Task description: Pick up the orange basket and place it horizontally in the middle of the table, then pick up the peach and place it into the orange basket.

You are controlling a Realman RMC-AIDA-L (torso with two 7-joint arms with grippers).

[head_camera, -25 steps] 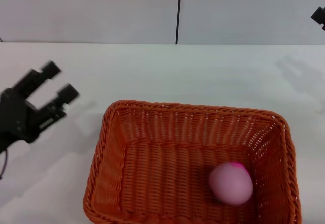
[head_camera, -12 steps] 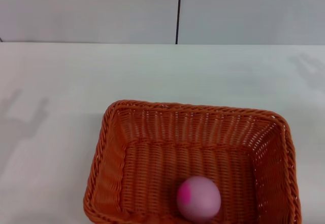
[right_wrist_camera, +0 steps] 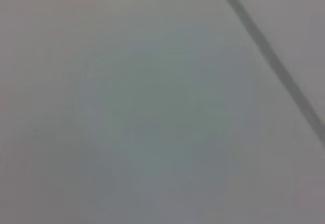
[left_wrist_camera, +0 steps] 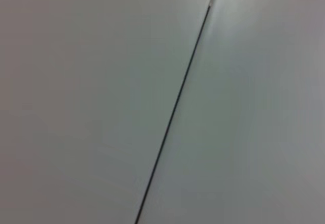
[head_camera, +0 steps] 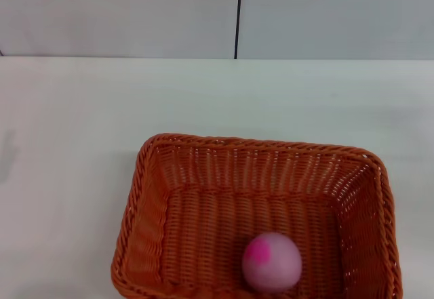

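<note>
The orange basket lies with its long side across the white table, near the front edge in the head view. Inside it, on the woven floor near the front wall, rests the pink peach with its darker blush patch turned to the left. Neither gripper shows in the head view. Both wrist views show only a plain grey surface crossed by a thin dark line, with no fingers in them.
A grey wall with a dark vertical seam stands behind the table's far edge. White tabletop spreads to the left, right and behind the basket.
The left gripper and the right gripper have left the head view at its sides. The peach rolled left along the basket floor, then settled slightly back to the right.
</note>
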